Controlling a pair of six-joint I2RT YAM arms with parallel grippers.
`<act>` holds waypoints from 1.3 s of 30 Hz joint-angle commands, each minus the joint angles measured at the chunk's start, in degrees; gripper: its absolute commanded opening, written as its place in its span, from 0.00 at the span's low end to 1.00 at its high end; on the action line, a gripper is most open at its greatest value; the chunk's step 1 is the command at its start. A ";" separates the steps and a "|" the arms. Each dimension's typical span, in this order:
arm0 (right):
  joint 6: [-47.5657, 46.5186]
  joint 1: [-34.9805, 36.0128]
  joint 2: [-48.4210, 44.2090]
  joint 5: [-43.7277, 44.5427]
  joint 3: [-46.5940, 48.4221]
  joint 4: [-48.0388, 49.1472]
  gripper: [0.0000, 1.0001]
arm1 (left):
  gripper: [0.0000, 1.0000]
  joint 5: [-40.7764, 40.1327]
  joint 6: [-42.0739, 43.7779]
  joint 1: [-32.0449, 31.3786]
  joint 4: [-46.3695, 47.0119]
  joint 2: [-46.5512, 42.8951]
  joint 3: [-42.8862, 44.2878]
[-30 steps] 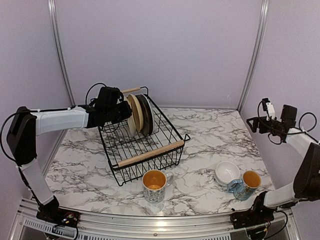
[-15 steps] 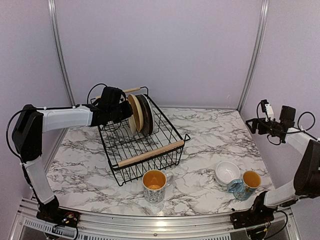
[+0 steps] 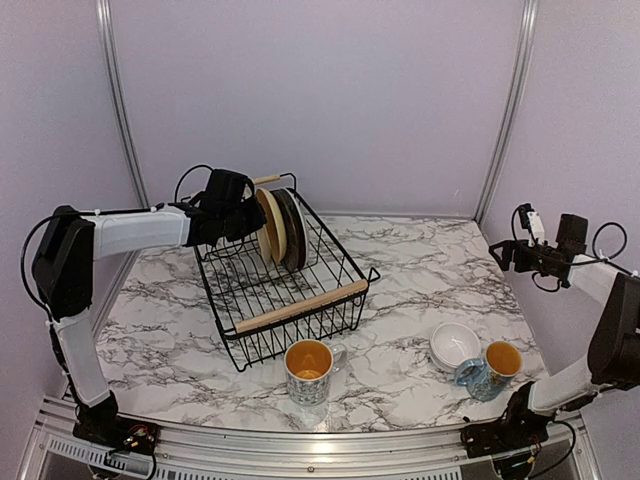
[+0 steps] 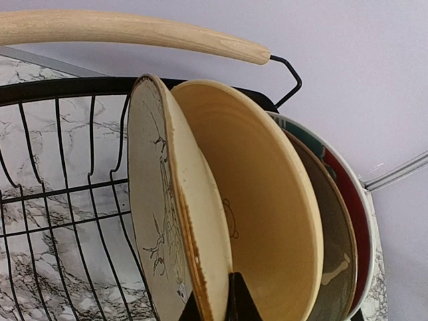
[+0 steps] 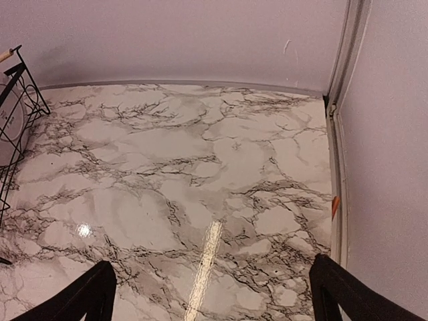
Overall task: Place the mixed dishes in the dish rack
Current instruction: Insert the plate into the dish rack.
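Note:
The dish rack [image 3: 300, 306], a black wire basket with wooden bar handles, stands left of centre. Plates stand upright at its far end: a small tan plate [image 3: 268, 228] [image 4: 157, 200] with a line drawing on its outer face, a yellow-tan one [image 4: 267, 207], a dark grey one [image 3: 293, 228] [image 4: 334, 234] and a red one [image 4: 354, 214] with teal. My left gripper [image 3: 250, 222] [image 4: 212, 301] is shut on the small tan plate's rim inside the rack. An orange-lined mug [image 3: 308, 370] stands in front of the rack. Another mug [image 3: 490, 368] stands beside stacked white bowls [image 3: 454, 345]. My right gripper [image 3: 505, 250] [image 5: 212, 262] hangs open and empty above the back right.
The marble table [image 3: 400, 270] is bounded by lilac walls with metal posts [image 3: 505, 110] at the back corners. The rack's far wooden handle [image 4: 134, 30] arches over the plates. A wall and rail [image 5: 338, 167] run close along the right gripper's right side.
The left arm has shifted slightly right toward the rack's far end, still holding the plate. The right wrist has drifted a little; the mugs and bowls have not moved.

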 commanded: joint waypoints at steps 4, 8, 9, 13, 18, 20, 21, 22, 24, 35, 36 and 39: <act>-0.81 0.15 -0.09 -1.11 1.87 -0.92 0.98 | 0.00 -1.59 0.91 1.33 4.01 1.98 4.33; -0.73 0.15 0.27 -1.30 1.94 -0.93 0.99 | 0.20 -0.36 1.28 1.33 4.28 1.55 3.99; -0.73 0.15 0.39 -1.37 2.05 -0.92 0.99 | 0.24 -0.32 1.33 1.33 4.23 1.42 3.77; -0.82 0.15 0.50 -1.52 2.12 -1.11 0.99 | 0.32 -0.39 1.50 1.33 4.73 0.38 3.11; -0.73 0.15 0.40 -1.65 2.23 -1.24 0.98 | 0.37 -0.44 1.56 1.18 4.79 -1.13 2.51; -0.73 0.15 0.41 -1.74 2.18 -1.23 0.99 | 0.37 -0.41 1.67 1.16 4.70 -1.71 2.32; -0.73 0.15 0.36 -1.74 2.22 -1.24 0.98 | 0.38 -0.42 1.87 1.07 4.75 -2.03 2.23; -0.73 0.15 0.30 -1.82 2.19 -1.24 0.98 | 0.38 -0.42 2.17 0.99 4.80 -2.21 2.14; -0.73 0.15 0.27 -1.83 2.25 -1.22 0.98 | 0.38 -0.37 2.59 0.98 4.73 -2.38 2.21; -0.73 0.15 0.31 -2.16 2.36 -1.58 0.99 | 0.19 3.31 1.66 0.98 2.35 -0.96 3.18; -0.77 0.15 0.26 -2.18 2.40 -1.66 0.99 | 0.15 3.41 1.65 0.98 2.35 -1.21 2.84; -0.82 0.15 0.45 -2.26 2.41 -1.67 0.98 | 0.02 2.80 2.04 1.11 2.35 -1.63 2.57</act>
